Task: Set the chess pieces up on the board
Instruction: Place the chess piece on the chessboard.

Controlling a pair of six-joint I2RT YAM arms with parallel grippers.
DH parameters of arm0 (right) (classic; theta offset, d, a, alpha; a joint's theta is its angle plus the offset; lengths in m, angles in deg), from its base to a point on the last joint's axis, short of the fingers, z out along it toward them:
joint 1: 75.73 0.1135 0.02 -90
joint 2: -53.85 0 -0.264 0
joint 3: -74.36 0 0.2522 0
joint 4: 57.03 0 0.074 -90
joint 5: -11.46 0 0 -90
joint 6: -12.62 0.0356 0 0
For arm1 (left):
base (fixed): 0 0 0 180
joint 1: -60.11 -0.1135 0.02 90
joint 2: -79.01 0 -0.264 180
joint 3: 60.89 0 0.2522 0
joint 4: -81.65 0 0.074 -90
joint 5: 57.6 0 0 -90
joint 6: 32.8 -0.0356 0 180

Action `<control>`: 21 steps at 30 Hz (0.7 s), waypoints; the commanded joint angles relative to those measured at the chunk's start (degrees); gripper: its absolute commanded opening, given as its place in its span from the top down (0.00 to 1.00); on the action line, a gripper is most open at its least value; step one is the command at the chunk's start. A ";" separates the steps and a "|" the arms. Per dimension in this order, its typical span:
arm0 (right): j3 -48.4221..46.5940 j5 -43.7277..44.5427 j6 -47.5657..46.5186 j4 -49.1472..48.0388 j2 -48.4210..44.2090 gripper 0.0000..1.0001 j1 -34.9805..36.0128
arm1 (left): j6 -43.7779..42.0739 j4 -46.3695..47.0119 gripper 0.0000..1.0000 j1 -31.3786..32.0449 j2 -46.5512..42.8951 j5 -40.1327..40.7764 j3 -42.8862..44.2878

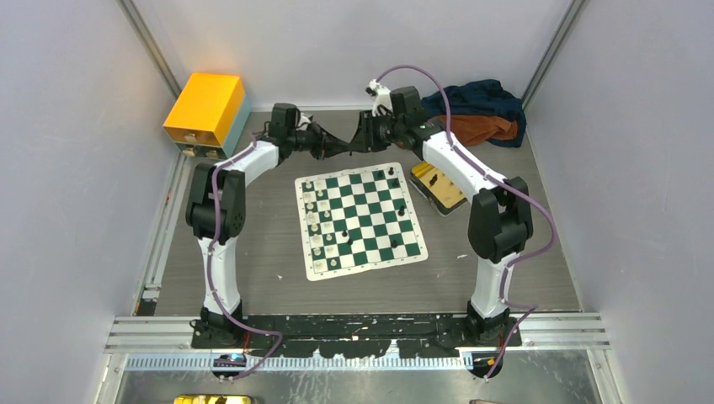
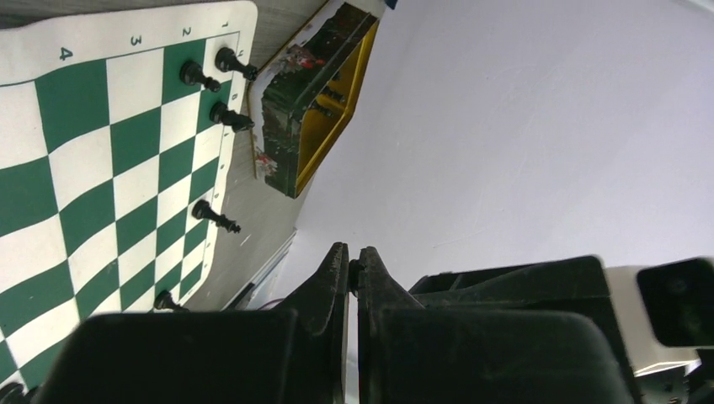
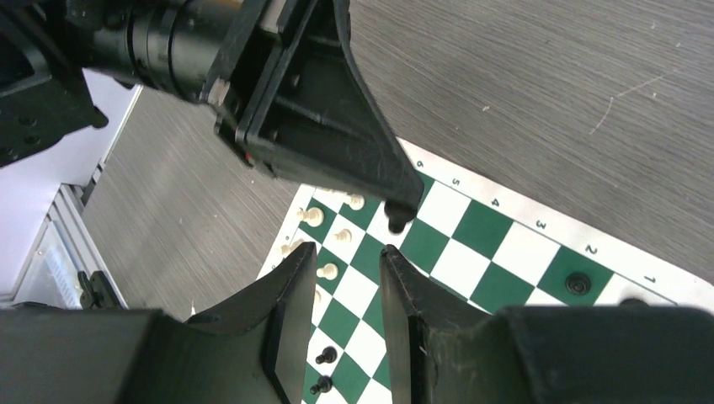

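The green-and-white board (image 1: 360,220) lies mid-table. Cream-white chess pieces (image 1: 313,210) stand along its left columns and a few black ones (image 1: 402,206) are scattered over it. Both grippers meet in the air behind the board's far edge. My left gripper (image 1: 341,146) is shut on a small black chess piece (image 3: 396,220), seen at its fingertip in the right wrist view. In its own view the left gripper (image 2: 354,252) has its jaws nearly together. My right gripper (image 3: 347,250) is open and empty, its fingers just short of that held piece, and it shows in the top view (image 1: 360,135).
A shallow gold tin (image 1: 438,187) lies just right of the board and also shows in the left wrist view (image 2: 324,93). A yellow box (image 1: 206,109) stands at the back left. A dark blue and orange cloth (image 1: 480,114) lies at the back right. Grey walls enclose the table.
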 commanded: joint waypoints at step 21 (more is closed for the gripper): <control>33.79 10.30 47.28 -64.36 -9.97 0.65 -3.46 | 33.86 36.75 1.00 3.25 -3.97 18.64 -10.56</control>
